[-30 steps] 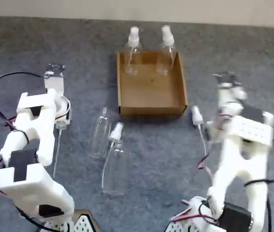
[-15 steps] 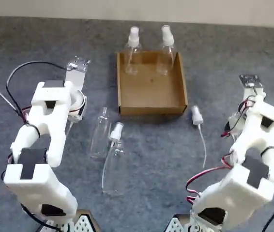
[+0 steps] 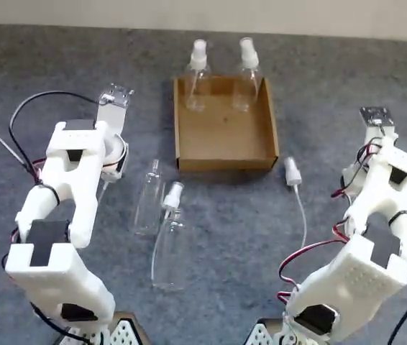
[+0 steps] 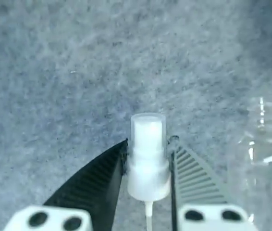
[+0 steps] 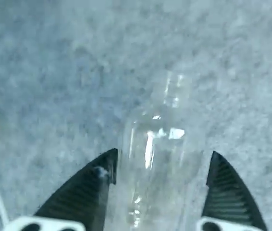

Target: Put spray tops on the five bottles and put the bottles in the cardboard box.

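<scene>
**Top gripped, bottle straddled: a fit to be made with care**

At the left, a spray top (image 4: pixel 148 159) is held by the left gripper (image 4: pixel 149 142). Its jaws are closed snugly on the collar, and the thin dip tube (image 4: pixel 148 219) trails back toward the wrist. In the high view the left arm (image 3: pixel 74 172) is seen beside an uncapped bottle (image 3: pixel 148 194), which lies on the carpet (image 3: pixel 333 72). Just beside it lies another uncapped bottle (image 3: pixel 169 244), with a loose spray top against its neck. Beyond them sits the cardboard box (image 3: pixel 183 136), with two topped bottles (image 3: pixel 198 79) stood upright at its far wall. A loose spray top (image 3: pixel 292 171) lies just off the box's near right corner. At the right, a fifth bottle (image 5: pixel 160 144) is straddled by the right gripper (image 5: pixel 164 155). Its jaws are spread wide on either side of the bottle, and no pinch is evident.

The step in hand is judged to be the seating of the held top on a bottle. The bottle should be clamped at mid-body first, so that the neck is left free and rolling is prevented. The dip tube should be threaded into the neck before the collar is brought down, since it is likely to bend if pushed off-axis. The collar should then be pressed down squarely, and the hold released only once it is seated.
</scene>
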Controlling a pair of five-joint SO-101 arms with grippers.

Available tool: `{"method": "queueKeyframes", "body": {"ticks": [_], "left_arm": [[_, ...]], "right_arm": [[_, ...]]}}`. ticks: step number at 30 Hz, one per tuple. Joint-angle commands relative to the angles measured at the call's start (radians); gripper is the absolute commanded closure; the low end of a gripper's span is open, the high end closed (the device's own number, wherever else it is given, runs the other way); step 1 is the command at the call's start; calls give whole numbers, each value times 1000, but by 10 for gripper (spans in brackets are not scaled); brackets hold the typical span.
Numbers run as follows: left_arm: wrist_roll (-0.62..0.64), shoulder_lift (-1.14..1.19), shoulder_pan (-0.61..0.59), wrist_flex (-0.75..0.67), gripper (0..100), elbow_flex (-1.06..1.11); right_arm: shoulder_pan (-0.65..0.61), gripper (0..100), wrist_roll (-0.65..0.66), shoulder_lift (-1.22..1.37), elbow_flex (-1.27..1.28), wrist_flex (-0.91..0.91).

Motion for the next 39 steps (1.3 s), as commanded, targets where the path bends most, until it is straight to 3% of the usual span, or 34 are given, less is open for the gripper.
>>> {"method": "queueKeyframes", "body": {"ticks": [1, 12, 19, 22, 25, 30, 39], "left_arm": [[-6, -8, 22, 8, 915, -41], [-6, -8, 16, 12, 915, -41], [-6, -12, 16, 14, 915, -41], [-6, -25, 15, 29, 915, -58], [-6, -82, 18, 103, 915, -119], [-3, -265, 22, 230, 916, -242], [137, -684, 65, 315, 916, -420]], "right_arm": [[-15, 766, -75, 2, -101, -7], [-27, 772, -117, 189, -332, 145], [-30, 993, -117, 245, -450, 183], [-51, 993, -121, 219, -582, 326], [-107, 993, -130, 154, -736, 492], [-249, 994, -285, 16, -888, 625], [-598, 994, -446, -223, -889, 668]]}}
